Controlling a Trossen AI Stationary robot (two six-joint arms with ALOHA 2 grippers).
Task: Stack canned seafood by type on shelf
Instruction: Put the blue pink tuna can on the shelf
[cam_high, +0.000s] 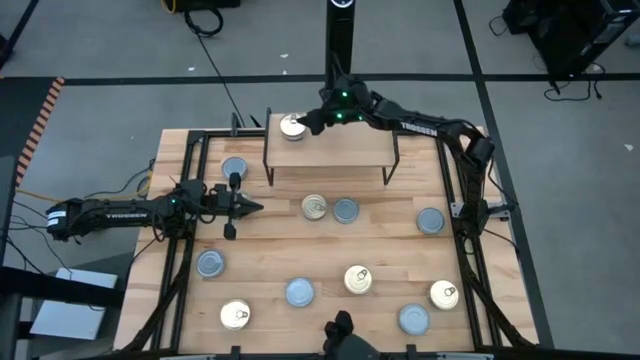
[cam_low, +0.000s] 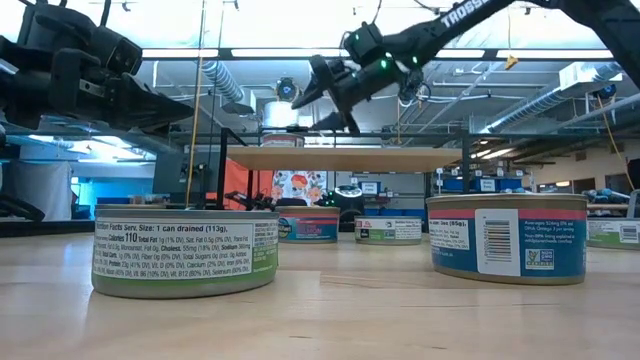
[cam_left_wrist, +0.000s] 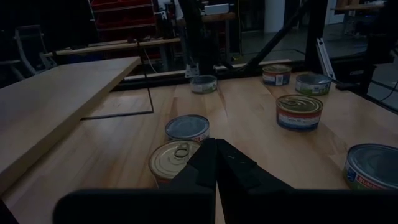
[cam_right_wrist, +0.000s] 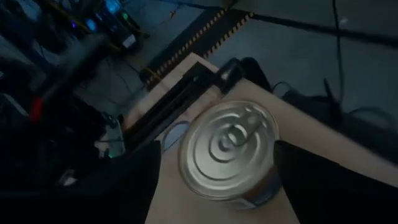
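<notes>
Right tool (cam_high: 300, 124) is released, fingers spread either side of a gold-top tin (cam_high: 292, 127) sitting on the shelf's (cam_high: 340, 148) left end, upper centre of frame. Left tool (cam_high: 255, 208) is clenched and empty, at mid-left over the table (cam_high: 380, 250). Other tins (cam_high: 345, 210) lie scattered below the shelf.

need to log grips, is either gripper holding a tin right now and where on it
Nothing is held. The right gripper stands open around the pull-tab tin on the shelf; the left gripper is shut, empty.
</notes>
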